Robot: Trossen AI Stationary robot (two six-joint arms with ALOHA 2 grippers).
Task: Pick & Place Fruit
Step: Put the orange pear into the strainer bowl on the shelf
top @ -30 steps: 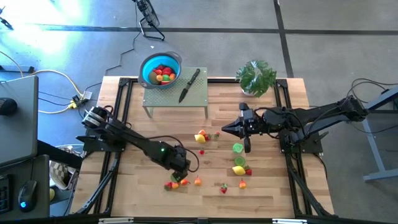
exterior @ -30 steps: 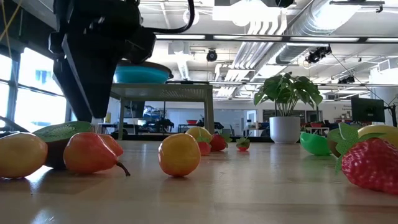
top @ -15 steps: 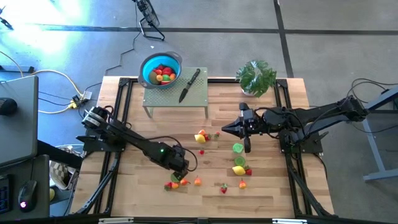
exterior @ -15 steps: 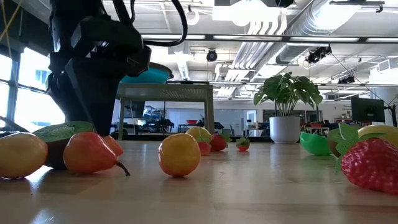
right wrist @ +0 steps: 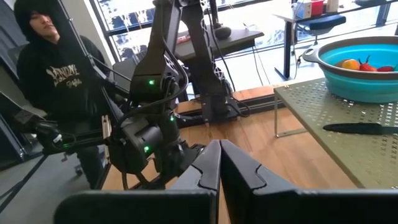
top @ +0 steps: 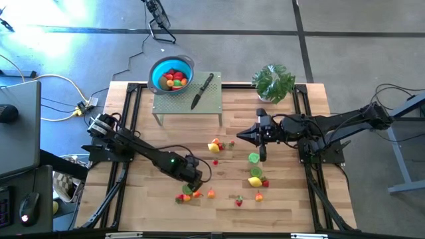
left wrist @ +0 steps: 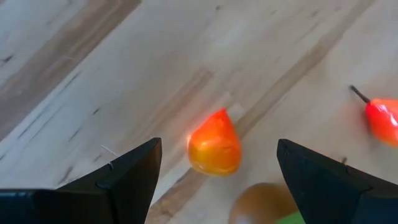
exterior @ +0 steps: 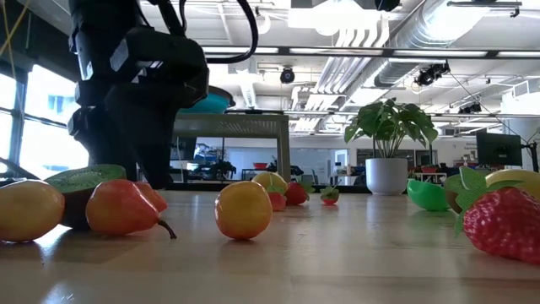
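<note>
Left end effector spread wide over orange fruit, straddling it for grasp; right end effector clenched, empty, parked mid-surface.

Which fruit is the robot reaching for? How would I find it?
Look at the near-left part of the wooden table, where the left gripper hangs open over a small bunch of fruit. Between its fingers lies an orange-red fruit with a pointed tip. The red fruit beside it has a dark stem, and the brown one is rounder.

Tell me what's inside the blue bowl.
The blue bowl on the green stand holds toy fruit, red, orange and yellow. Pieces underneath the top ones are covered, so their number can't be told.
</note>
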